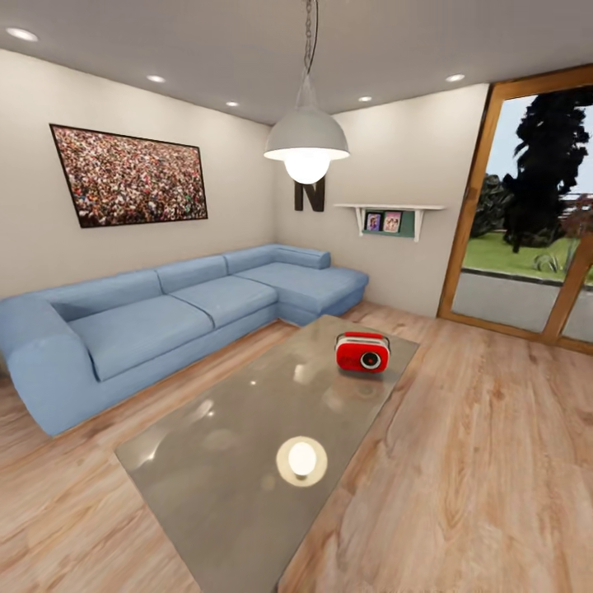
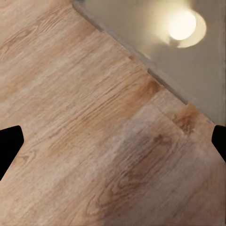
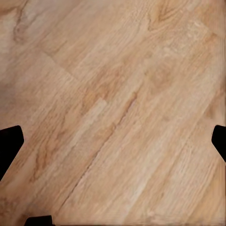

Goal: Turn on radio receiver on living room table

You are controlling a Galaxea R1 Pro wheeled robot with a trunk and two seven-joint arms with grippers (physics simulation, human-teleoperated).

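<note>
Wood floor (image 3: 113, 113) lies under your right tool (image 3: 113, 139), its two dark fingertips spread wide with nothing between them. Your left tool (image 2: 113, 139) is spread just as wide and empty, over floor with the table (image 2: 197, 70) edge and a lamp reflection just beyond its tips. Ahead of you the glossy table (image 1: 247, 461) stretches away, and the radio receiver (image 1: 362, 352) sits upright near its far right corner, well apart from both tools. Farther on, the blue sofa (image 1: 165, 317) lines the wall, under the pendant lamp (image 1: 306, 144).
</note>
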